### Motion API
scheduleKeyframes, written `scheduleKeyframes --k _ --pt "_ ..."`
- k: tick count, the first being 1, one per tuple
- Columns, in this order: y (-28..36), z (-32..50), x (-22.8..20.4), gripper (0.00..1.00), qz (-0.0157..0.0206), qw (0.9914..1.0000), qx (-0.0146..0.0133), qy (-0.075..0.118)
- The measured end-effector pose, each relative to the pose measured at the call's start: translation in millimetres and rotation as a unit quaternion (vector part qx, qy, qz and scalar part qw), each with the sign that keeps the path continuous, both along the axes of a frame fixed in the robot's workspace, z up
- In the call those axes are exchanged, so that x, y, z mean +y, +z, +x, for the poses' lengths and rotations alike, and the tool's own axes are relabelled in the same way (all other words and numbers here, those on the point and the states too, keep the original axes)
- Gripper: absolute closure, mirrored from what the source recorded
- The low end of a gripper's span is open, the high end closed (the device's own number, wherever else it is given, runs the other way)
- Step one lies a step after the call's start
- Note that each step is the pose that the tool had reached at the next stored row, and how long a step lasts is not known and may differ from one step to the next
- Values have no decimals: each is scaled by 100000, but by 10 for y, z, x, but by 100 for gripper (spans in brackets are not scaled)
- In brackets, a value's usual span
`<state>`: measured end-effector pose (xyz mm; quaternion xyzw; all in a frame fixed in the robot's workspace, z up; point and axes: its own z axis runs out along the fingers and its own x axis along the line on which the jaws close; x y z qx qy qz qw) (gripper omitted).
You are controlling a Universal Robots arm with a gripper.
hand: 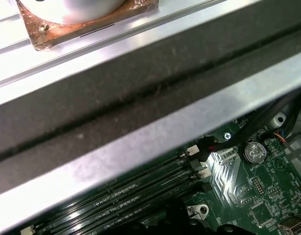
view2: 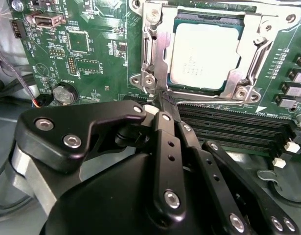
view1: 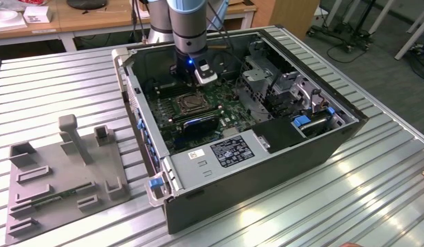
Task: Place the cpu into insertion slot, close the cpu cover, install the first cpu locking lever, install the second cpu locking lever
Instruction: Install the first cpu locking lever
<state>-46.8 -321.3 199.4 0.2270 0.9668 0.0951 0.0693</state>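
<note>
The cpu [view2: 204, 56], a dull silver square, lies flat in the insertion slot [view2: 237, 91] on the green motherboard. The cpu cover [view2: 248, 46], a silvery frame, lies down around the chip. A thin metal locking lever [view2: 157, 49] runs along one side of the socket. In the second wrist view my gripper [view2: 164, 100] is shut, its black tips meeting at the socket's corner by that lever's end; whether they touch it I cannot tell. In the exterior view the gripper [view1: 191, 80] hangs inside the open computer case just behind the socket [view1: 187, 104].
Long black memory slots [view2: 228, 122] lie beside the socket, close under the fingers. A coin battery [view2: 64, 93] and cables sit nearby. The case wall [hand: 140, 142] and a drive cage [view1: 281, 87] hem in the arm. A grey fixture plate [view1: 61, 175] lies on the ribbed table.
</note>
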Motion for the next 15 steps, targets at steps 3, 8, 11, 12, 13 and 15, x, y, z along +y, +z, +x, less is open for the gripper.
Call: scheduleKeyframes --k 3,8,11,12,13,15 --pt "23 0 1 90 0 100000 -2 -24" --pt "25 -1 22 90 -1 100000 -38 -44" --pt "25 -1 48 90 0 100000 -68 -51" --pt "25 -1 52 90 5 100000 -72 -55" --pt "25 -1 59 90 5 100000 -77 -64" --pt "25 -1 80 90 -5 100000 -88 -94"
